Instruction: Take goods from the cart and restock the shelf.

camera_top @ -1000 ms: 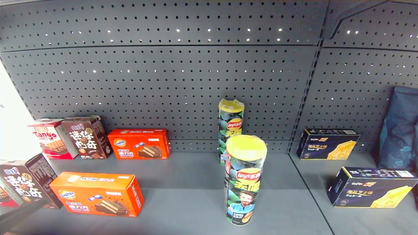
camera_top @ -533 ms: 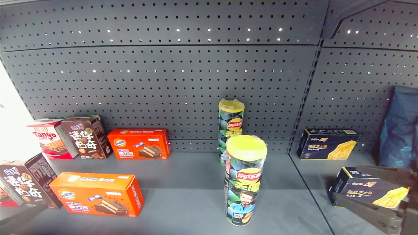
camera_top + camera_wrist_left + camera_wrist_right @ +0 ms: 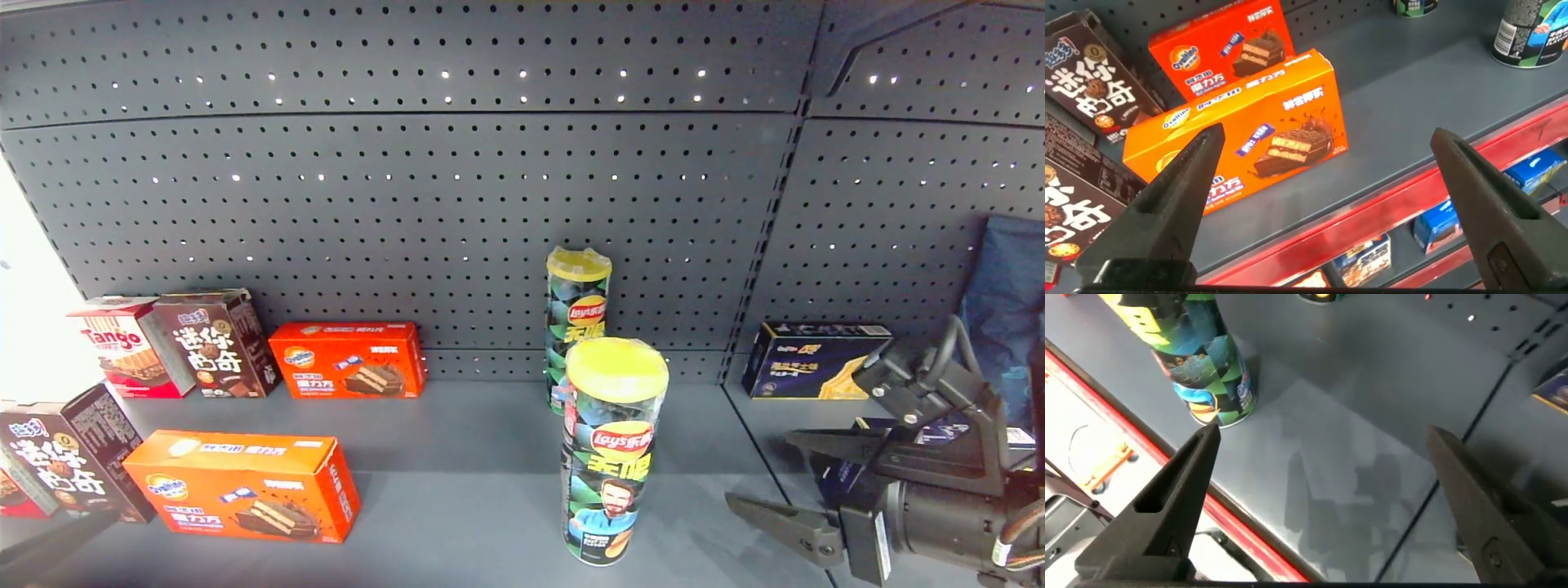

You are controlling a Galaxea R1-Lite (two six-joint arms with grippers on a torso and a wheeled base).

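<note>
Notably, left wrist view: blue packs (image 3: 1436,230) under red edge (image 3: 1372,212); left end effector (image 3: 1327,135), right end effector (image 3: 759,468) wide.

shelf (image 3: 465,457), free room: a broad bare deck between the front orange box (image 3: 245,486) and the front can (image 3: 614,449), running back to the pegboard wall (image 3: 457,204) between the rear orange box (image 3: 349,359) and the rear can (image 3: 577,322). obstacles: both orange boxes at left, with brown boxes (image 3: 214,343) and a red box (image 3: 122,347) crowded beyond them; two upright cans at centre, one in line behind the other. right of the front can is a bare strip, taken up by the right gripper (image 3: 763,472) with jaws spread, and bounded by dark boxes (image 3: 804,359) and a blue bag (image 3: 1000,318).
</note>
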